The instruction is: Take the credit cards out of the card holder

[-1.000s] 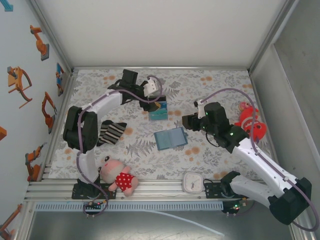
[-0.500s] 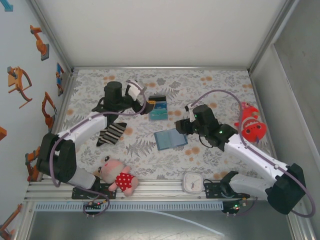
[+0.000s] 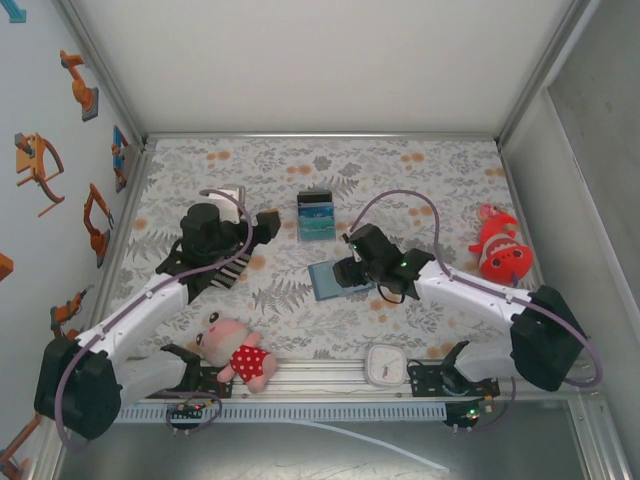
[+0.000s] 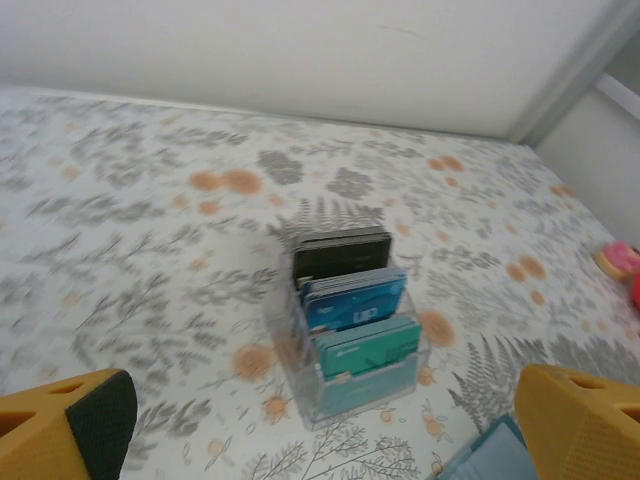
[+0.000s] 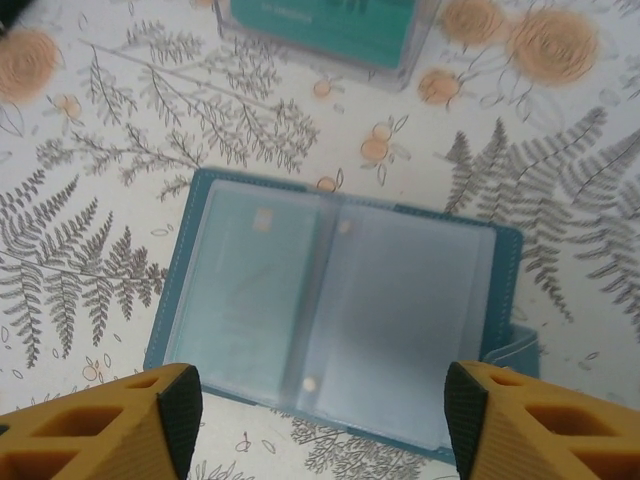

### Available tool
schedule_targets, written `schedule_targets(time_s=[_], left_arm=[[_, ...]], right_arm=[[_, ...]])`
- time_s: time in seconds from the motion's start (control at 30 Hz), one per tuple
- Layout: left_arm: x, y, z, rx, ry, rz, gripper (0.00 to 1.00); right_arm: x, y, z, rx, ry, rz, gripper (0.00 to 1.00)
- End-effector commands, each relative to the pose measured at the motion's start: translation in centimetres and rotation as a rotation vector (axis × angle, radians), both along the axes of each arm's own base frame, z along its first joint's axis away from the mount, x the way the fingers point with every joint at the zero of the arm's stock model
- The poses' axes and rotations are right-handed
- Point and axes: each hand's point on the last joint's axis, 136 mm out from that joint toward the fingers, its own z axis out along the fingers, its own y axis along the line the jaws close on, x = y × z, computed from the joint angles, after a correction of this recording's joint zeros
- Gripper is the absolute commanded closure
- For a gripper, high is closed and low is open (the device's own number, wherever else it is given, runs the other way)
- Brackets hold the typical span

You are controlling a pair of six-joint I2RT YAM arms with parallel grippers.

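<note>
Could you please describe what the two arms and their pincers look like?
Both the left arm and right arm have white shells with black joints, each trailed by a thin lilac cable. Small green lights glow on the right arm. The left pincer and right pincer carry yellow-orange fingers with black pads and moulded cut-outs.

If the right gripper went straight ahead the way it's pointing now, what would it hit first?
Most likely the card holder. In the wrist view it lies opened out flat, straight ahead of the right gripper and framed between its spread fingers. How near it is, the pictures don't settle.
</note>
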Motion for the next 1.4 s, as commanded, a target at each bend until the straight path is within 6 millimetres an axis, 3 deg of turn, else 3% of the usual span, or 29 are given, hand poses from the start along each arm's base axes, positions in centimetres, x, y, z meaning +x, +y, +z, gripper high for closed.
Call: schedule_targets(time_s=[0.0,0.17,0.5,0.7,1.13,1.37], left_arm=[[-0.4,3.4,-1.1,-0.050,0.114,0.219,0.03],[-1.6,6.4,-1.2,-0.053,0.181,0.384,0.03],[-3.9,9.1,-1.6,-0.082,0.137,0.465,0.03],[-4.4,9.2,-2.1,-0.114,0.140,0.468,0.03],[-5.0,9.1,-2.0,-0.148,0.100,0.442,0.03],[-4.8,8.9,-2.4,-0.136,0.124,0.440,0.03]], right_arm=[[0.4,1.4,0.5,-0.005,-0.012,-0.009,0.38],[-0.4,2.5,-1.1,-0.052,0.030,0.025,0.43],[-2.3,3.7,-4.1,-0.177,0.107,0.099,0.44],[-2.9,4.7,-4.8,-0.216,0.113,0.141,0.46],[-0.8,5.3,-5.9,-0.307,0.073,0.128,0.38],[-0.9,5.2,-7.3,-0.317,0.111,0.123,0.38]])
